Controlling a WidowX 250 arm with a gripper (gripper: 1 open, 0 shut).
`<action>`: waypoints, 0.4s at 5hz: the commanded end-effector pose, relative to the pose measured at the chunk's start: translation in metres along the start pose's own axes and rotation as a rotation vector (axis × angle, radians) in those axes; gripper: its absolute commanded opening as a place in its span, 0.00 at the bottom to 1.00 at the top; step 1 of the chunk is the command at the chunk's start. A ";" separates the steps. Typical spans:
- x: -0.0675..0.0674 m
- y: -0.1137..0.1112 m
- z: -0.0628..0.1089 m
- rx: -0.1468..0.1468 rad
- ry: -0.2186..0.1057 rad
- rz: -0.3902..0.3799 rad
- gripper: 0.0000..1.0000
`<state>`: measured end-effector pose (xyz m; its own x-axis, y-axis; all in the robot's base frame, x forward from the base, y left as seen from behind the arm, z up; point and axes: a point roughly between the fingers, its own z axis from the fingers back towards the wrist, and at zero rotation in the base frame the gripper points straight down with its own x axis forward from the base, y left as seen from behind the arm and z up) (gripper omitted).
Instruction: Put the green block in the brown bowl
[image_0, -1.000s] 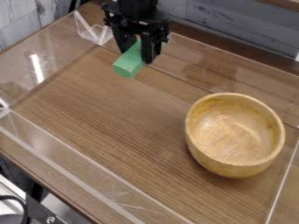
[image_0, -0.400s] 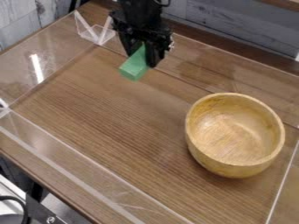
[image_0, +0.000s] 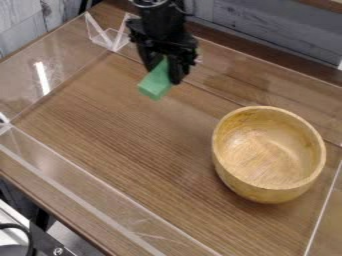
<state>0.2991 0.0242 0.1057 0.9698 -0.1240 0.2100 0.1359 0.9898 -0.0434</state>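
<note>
Up beyond the brown bowl (image_0: 269, 153), the end effector (image_0: 171, 64) grips the green block (image_0: 158, 80) above the counter (image_0: 120, 150); no readable writing.

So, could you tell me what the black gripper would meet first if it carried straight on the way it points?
Probably the bare wooden tabletop below: the gripper points steeply down, holding the green rectangular block, well short of the tan wooden bowl.

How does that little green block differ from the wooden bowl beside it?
The green block is a small, flat-sided bar of bright green; the brown bowl is round, hollow, light tan with visible grain, and far larger. The block hangs tilted, pinched in the black claw above the table; the bowl sits upright and empty on the table, apart from the claw. Both are loose, single-coloured pieces.
</note>
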 end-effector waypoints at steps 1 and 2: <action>0.004 -0.046 0.024 -0.010 -0.058 -0.069 0.00; -0.003 -0.098 0.026 -0.041 -0.059 -0.147 0.00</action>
<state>0.2737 -0.0748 0.1187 0.9332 -0.2859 0.2176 0.3042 0.9510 -0.0549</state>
